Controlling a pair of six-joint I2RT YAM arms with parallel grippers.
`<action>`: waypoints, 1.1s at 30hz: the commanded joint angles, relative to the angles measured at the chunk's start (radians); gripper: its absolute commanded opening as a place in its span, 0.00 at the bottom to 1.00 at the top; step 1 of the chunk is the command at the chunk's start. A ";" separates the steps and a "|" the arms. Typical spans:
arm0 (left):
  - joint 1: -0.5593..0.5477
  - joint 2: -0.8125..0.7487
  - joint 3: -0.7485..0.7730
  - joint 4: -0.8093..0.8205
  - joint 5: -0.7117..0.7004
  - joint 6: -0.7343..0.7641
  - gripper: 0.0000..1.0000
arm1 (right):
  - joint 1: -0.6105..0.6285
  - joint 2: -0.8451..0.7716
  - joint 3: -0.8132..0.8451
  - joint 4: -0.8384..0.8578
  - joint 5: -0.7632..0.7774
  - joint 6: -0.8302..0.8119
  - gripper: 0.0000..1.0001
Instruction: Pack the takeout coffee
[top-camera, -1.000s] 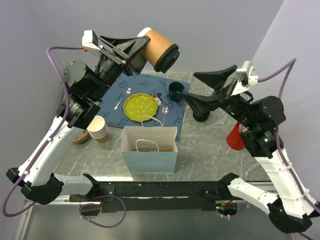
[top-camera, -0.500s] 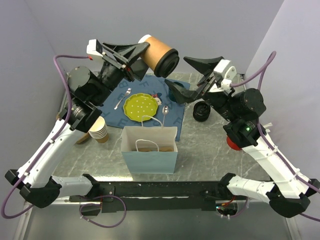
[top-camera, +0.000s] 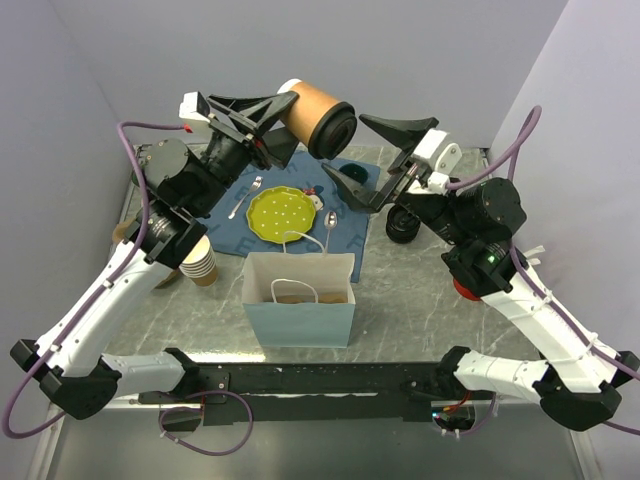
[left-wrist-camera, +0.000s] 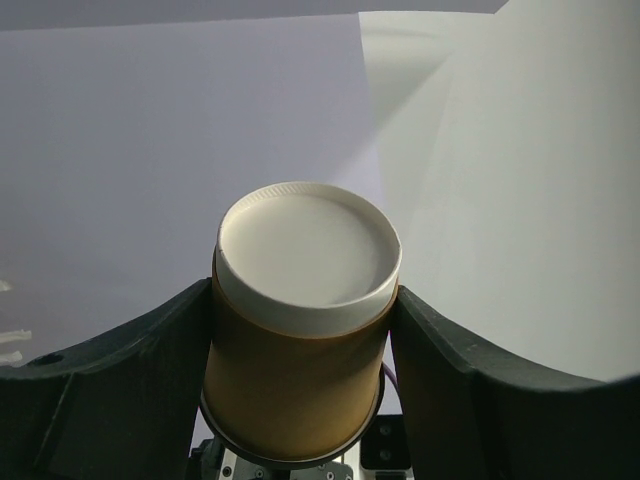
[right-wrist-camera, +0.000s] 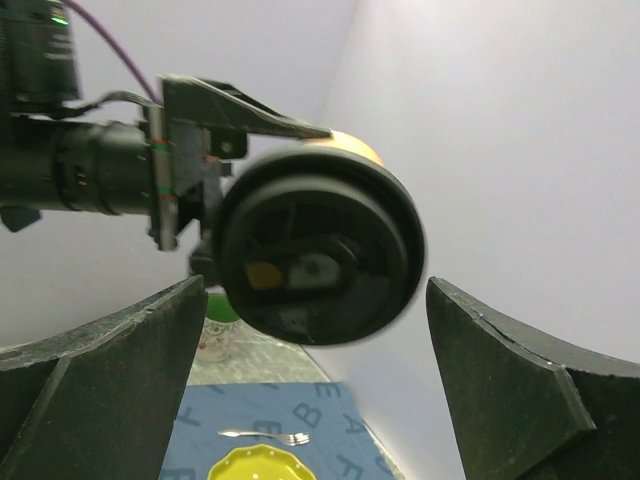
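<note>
Takeout coffee (top-camera: 318, 112) lies tipped on its side in my left gripper (top-camera: 287, 122), raised high above the table's (top-camera: 410, 300) far edge. The fingers are clamped on its brown wall and the black lid (top-camera: 335, 125) points rightward. My right gripper (top-camera: 345, 145) hangs just beside that lid, jaws spread wide and holding nothing. In its wrist view the lid sits between the fingers, touching neither. A pale paper bag (top-camera: 299, 298) stands open near the table's front edge.
</note>
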 joint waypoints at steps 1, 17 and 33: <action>-0.003 -0.017 0.017 0.045 0.004 -0.032 0.56 | 0.022 -0.005 0.018 0.047 0.009 -0.051 0.98; -0.003 -0.024 -0.009 0.057 0.015 -0.044 0.57 | 0.042 0.029 0.052 0.044 0.077 -0.046 0.91; -0.003 -0.026 -0.026 0.072 0.021 -0.050 0.57 | 0.044 0.046 0.069 0.054 0.071 -0.002 0.91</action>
